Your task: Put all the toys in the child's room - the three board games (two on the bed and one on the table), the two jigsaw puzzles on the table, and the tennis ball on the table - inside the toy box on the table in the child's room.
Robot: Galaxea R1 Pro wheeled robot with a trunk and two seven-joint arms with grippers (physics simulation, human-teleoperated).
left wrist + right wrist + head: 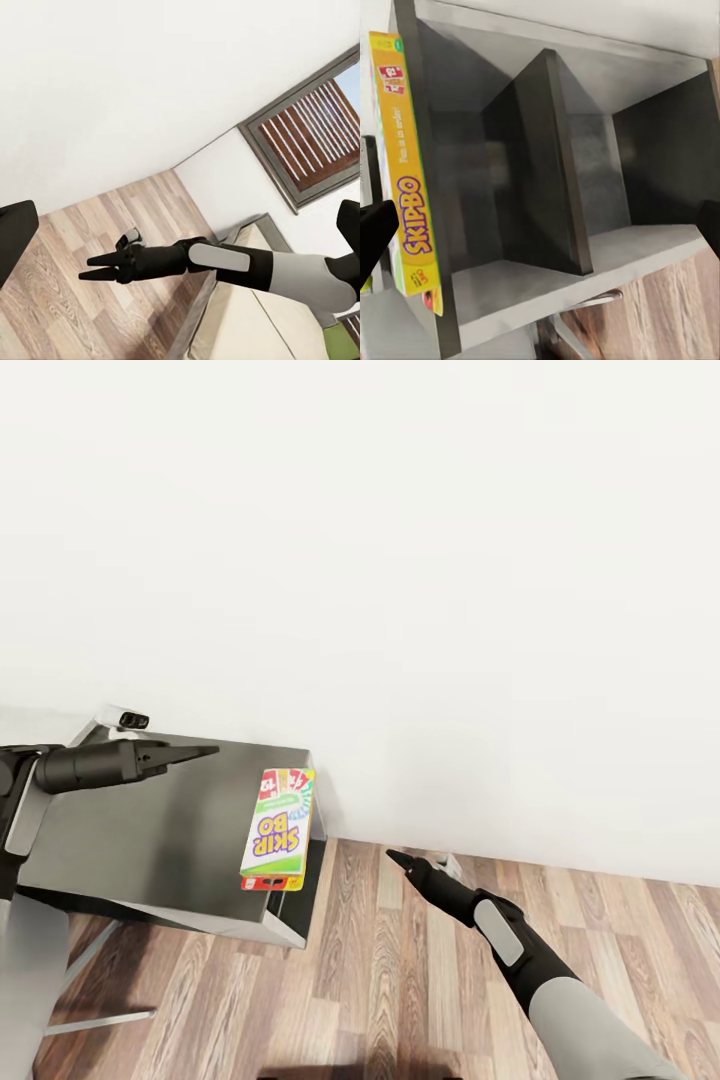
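white-red-yellow skip-bo game box lies flat at the right edge of the dark grey cabinet top, long axis running away from the robot. it sits between both empty grippers: left gripper with fingers open, right gripper likewise, about equally near.

You've got 1 board game, the white-red-yellow Skip-Bo box, lying flat on the dark grey cabinet top; its end overhangs the front-right edge.
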